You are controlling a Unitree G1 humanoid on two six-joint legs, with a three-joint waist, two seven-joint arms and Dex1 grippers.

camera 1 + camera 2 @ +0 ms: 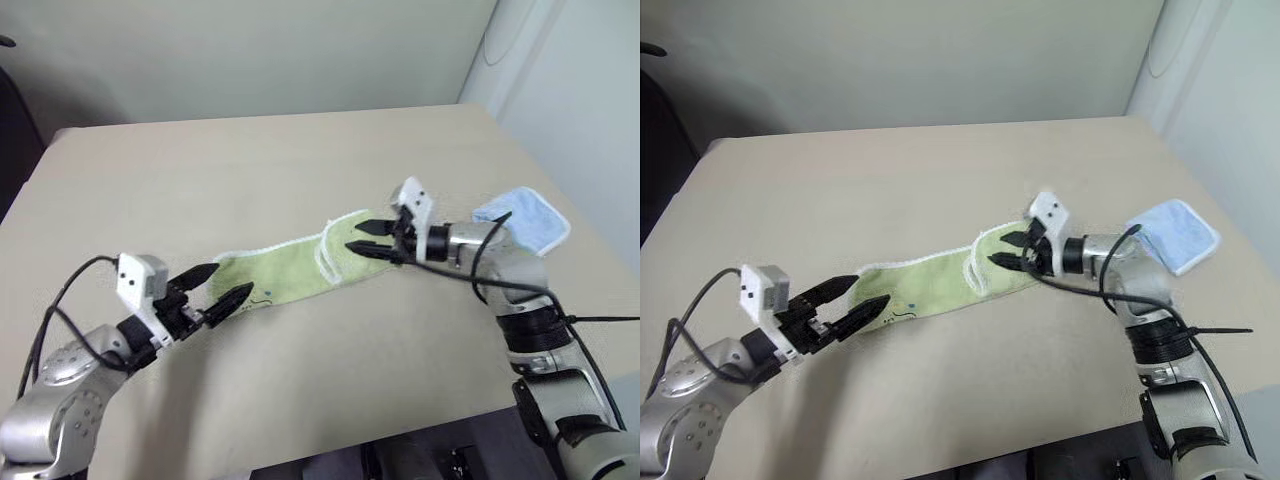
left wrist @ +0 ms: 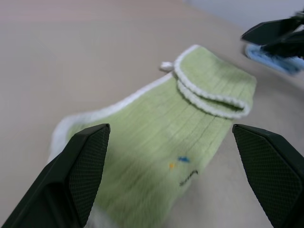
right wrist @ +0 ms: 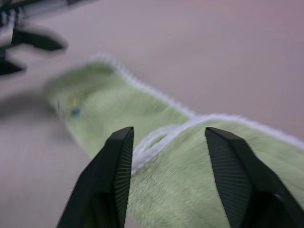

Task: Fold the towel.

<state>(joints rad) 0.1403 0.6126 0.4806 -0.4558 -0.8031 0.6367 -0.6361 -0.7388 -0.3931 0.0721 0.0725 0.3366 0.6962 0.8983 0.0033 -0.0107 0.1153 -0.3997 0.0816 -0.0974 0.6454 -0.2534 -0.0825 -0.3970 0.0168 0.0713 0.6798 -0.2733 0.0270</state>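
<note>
The towel [image 1: 290,268] carried a short line of dark stitched lettering near its left end, with a small blue mark and a small orange mark just above it in the left wrist view; the lettering was too small and blurred to be read. No other writing or brand showed anywhere.

The towel was a light-green terry cloth edged in white stitching, folded into a long narrow strip that lay flat on the beige table [image 1: 300,160], running diagonally from lower left to upper right. Its right end was turned back over the strip, so that a white-edged flap lay on top of the green, the flap's edge curving across the width of the cloth. A small white loop [image 2: 166,66] stuck out from the far long edge just where the flap began.

The left gripper [image 1: 218,292] hovered at the towel's left end with its two black fingers spread wide apart and nothing between them. The right gripper [image 1: 369,238] was over the folded right end, its fingers partly parted just above the flap and holding nothing; whether the tips touched the cloth could not be told.

A pale blue cloth [image 1: 522,218] lay near the table's right edge, beyond the right arm and apart from the towel.
</note>
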